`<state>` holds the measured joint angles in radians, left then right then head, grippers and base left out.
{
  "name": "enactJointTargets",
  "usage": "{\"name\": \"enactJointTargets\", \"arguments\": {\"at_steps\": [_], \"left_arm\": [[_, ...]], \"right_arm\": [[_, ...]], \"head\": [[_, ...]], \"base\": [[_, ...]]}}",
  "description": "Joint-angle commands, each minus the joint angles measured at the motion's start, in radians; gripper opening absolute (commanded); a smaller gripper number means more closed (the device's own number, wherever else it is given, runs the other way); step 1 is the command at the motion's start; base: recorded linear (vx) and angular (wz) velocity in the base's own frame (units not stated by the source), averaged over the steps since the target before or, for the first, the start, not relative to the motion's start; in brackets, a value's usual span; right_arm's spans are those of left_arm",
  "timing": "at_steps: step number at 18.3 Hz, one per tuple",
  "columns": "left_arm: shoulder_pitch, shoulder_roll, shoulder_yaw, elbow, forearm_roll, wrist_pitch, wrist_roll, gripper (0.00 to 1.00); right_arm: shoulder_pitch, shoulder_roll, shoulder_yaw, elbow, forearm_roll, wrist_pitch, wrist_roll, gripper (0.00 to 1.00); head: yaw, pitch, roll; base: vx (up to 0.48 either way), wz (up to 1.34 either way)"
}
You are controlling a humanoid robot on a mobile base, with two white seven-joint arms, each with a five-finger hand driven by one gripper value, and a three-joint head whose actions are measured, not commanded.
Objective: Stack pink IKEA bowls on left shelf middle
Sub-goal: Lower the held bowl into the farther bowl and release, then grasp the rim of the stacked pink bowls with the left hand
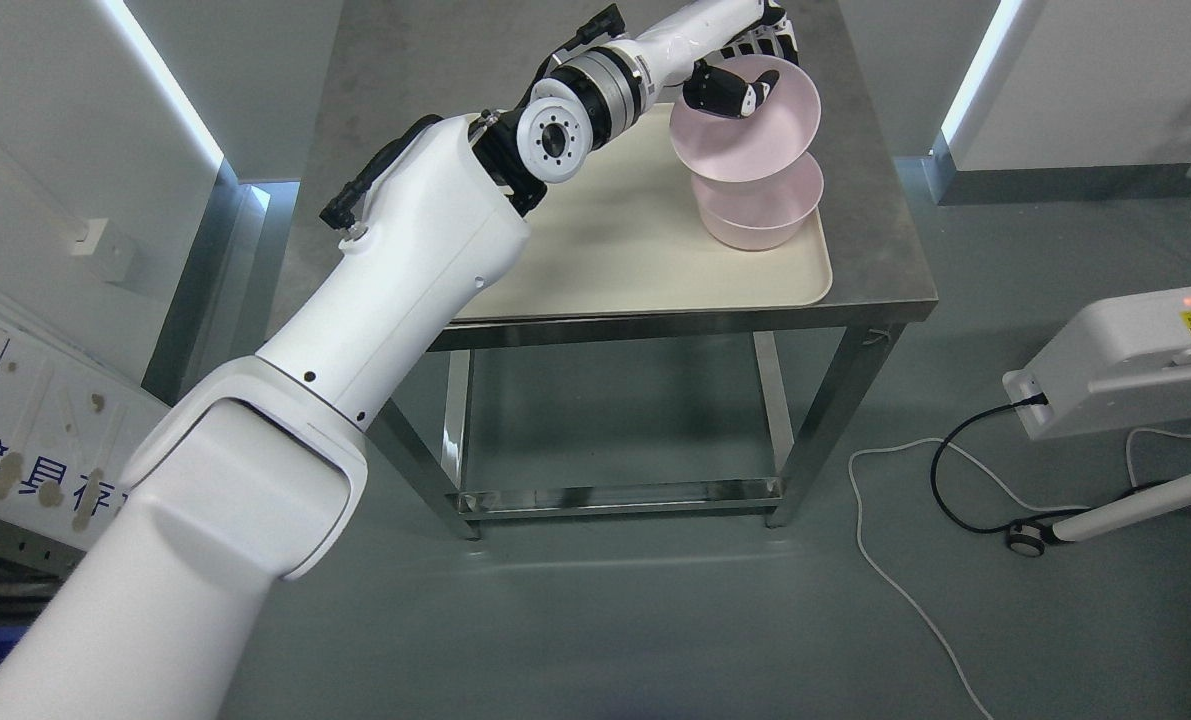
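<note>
Two pink bowls are showing on the steel surface [885, 270], w/ a cream tray [635, 250] lying under them. Lower bowl [760, 215] is sitting upright on the tray, near its right edge toward the far side. Upper bowl [750, 125] is tilting steeply, its opening facing the camera, its lower rim touching or just above the lower bowl's rim; can't tell which. Left arm is coming in from bottom left, reaching diagonally across the tray to the far right. Left hand [740, 75] is gripping the upper bowl: dark fingers [725, 92] are curling inside over the top rim, other fingers are showing behind the rim on the outside. So the hand is closing on that tilted bowl, holding it by the upper edge. Right arm isn't showing anywhere. Surface is standing on metal legs over a grey floor, w/ a lower rail between the legs. Off to the right, a white device [1125, 360] w/ a yellow label and red light is sitting apart from the surface, w/ a black cable [955, 470] and a white cable [905, 580] trailing over the floor. At far left, a white board w/ blue print [15, 440] is partly in view.
</note>
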<state>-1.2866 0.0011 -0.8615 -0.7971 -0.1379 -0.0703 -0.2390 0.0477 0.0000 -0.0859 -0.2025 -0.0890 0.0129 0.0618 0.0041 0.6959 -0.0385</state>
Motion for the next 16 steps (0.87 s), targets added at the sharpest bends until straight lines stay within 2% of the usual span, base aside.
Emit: {"name": "enactJointTargets", "arguments": {"at_steps": [1, 5, 9, 10, 12, 13, 16], "left_arm": [[0.000, 0.016, 0.004, -0.045, 0.056, -0.002, 0.004, 0.11], [0.000, 0.016, 0.007, -0.036, 0.057, -0.002, -0.003, 0.20], [0.001, 0.016, 0.010, -0.033, 0.043, -0.002, -0.049, 0.21], [0.003, 0.016, 0.021, -0.033, 0.047, -0.008, -0.058, 0.26], [0.022, 0.016, 0.109, -0.053, 0.060, -0.031, -0.080, 0.51], [0.068, 0.016, 0.183, -0.097, 0.072, -0.058, -0.089, 0.59], [0.179, 0.016, 0.337, -0.233, 0.077, -0.072, -0.147, 0.73]], "right_arm": [[0.000, -0.017, 0.000, 0.000, 0.000, -0.001, 0.000, 1.00], [0.000, -0.017, 0.000, 0.000, 0.000, -0.001, 0.000, 1.00], [0.001, -0.017, 0.000, 0.000, 0.000, -0.001, 0.000, 1.00], [0.000, -0.017, 0.000, 0.000, 0.000, -0.001, 0.000, 1.00], [0.000, -0.017, 0.000, 0.000, 0.000, -0.001, 0.000, 1.00], [0.000, -0.017, 0.000, 0.000, 0.000, -0.001, 0.000, 1.00], [0.000, -0.017, 0.000, 0.000, 0.000, -0.001, 0.000, 1.00]], "head": [[0.0000, 0.000, 0.000], [0.0000, 0.000, 0.000], [0.0000, 0.000, 0.000], [0.0000, 0.000, 0.000], [0.0000, 0.000, 0.000], [0.0000, 0.000, 0.000], [0.0000, 0.000, 0.000]], "base": [[0.000, 0.00], [0.000, 0.00], [0.000, 0.00], [0.000, 0.00], [0.000, 0.00], [0.000, 0.00], [0.000, 0.00]]}}
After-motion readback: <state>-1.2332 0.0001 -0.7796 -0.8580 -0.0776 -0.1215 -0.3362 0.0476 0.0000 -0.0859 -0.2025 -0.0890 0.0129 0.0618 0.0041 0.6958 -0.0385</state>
